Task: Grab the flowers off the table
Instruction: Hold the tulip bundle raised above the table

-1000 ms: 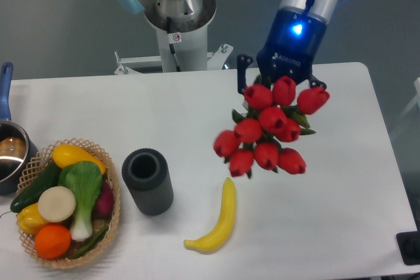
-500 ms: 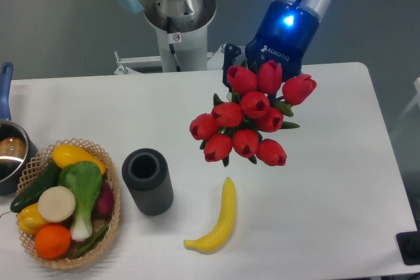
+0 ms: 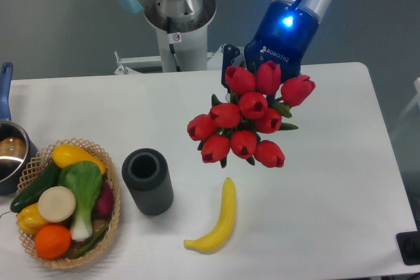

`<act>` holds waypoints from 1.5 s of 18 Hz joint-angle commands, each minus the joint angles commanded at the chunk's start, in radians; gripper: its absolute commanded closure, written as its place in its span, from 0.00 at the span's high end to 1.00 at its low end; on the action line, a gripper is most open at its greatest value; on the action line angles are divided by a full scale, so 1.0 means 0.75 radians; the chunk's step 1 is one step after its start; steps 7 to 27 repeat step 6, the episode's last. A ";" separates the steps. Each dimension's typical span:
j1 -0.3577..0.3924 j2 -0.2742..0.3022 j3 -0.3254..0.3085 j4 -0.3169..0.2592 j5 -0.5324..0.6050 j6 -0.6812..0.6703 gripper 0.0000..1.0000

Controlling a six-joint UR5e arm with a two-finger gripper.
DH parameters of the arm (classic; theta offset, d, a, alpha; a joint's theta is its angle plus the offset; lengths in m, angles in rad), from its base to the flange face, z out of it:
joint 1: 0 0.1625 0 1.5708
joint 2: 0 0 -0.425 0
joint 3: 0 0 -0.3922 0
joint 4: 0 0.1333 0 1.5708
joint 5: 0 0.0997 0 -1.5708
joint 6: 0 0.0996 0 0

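The flowers (image 3: 246, 119), a bunch of red tulip buds with green leaves, hang in the air above the white table (image 3: 341, 181), buds toward the camera. My gripper (image 3: 259, 70) is behind and above the bunch, shut on its stems, which the buds mostly hide. The blue gripper body with its lit LED rises toward the top of the view. Only one dark finger (image 3: 228, 63) shows, at the left of the bunch.
A yellow banana (image 3: 216, 218) lies on the table below the bunch. A dark ribbed cylinder vase (image 3: 147, 180) stands left of it. A wicker basket (image 3: 39, 257) of vegetables and a pot (image 3: 10, 155) sit at the far left. The arm's base (image 3: 177, 18) is at the back.
The gripper has carried the flowers left and slightly up; between half a second ago and now it barely moved.
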 joint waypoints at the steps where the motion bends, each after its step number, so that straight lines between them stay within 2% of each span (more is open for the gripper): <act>1: 0.000 0.000 0.000 0.000 0.000 0.000 0.46; 27: 0.000 -0.002 0.006 0.002 0.000 -0.002 0.46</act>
